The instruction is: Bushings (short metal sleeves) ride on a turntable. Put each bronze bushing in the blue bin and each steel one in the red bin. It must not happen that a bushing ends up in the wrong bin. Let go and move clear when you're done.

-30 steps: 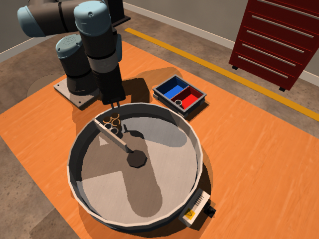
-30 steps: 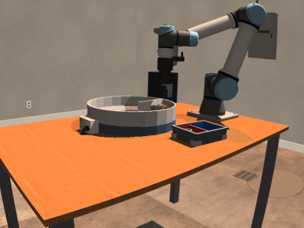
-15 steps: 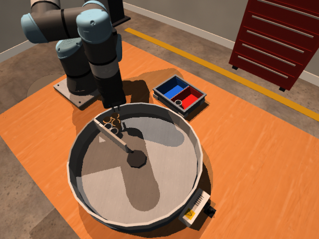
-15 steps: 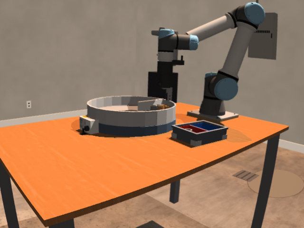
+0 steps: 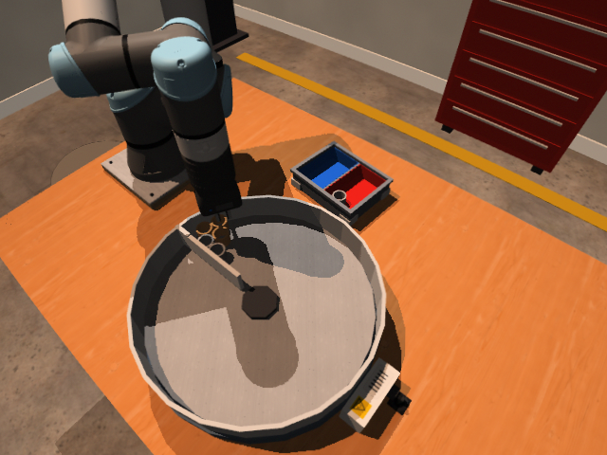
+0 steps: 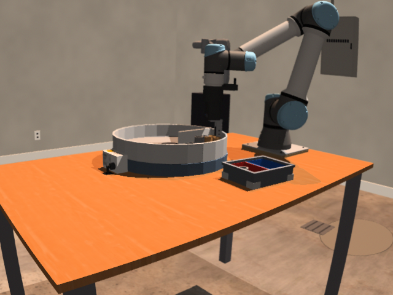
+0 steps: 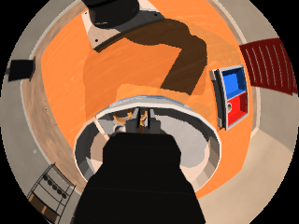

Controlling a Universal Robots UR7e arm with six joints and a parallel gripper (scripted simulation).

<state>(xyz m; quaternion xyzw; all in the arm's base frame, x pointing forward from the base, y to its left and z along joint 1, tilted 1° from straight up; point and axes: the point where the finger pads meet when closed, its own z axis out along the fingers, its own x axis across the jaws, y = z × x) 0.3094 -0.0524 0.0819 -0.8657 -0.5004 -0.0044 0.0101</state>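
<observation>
My gripper (image 5: 226, 224) (image 6: 218, 130) (image 7: 144, 114) is partly open, its fingers pointing down inside the turntable rim among the bushings. A bronze bushing shows between or just under the fingers in the wrist view; contact cannot be made out. Other bronze bushings (image 5: 204, 228) (image 6: 210, 138) sit beside it. Steel bushings (image 5: 224, 249) (image 6: 199, 139) stand by the straight guide bar, partly hidden in the wrist view. The blue bin (image 5: 334, 171) (image 7: 234, 85) is bare inside. The red bin (image 5: 365, 190) (image 7: 239, 109) holds one steel bushing (image 5: 334, 194) near its corner.
The turntable's high round rim (image 5: 381, 294) (image 6: 164, 153) surrounds the bushings. The guide bar (image 5: 215, 260) runs from the rim towards the dark centre hub (image 5: 260, 302). A control box (image 5: 371, 395) (image 6: 115, 161) is on the rim's outside. The robot's base plate (image 5: 152, 196) is behind the turntable.
</observation>
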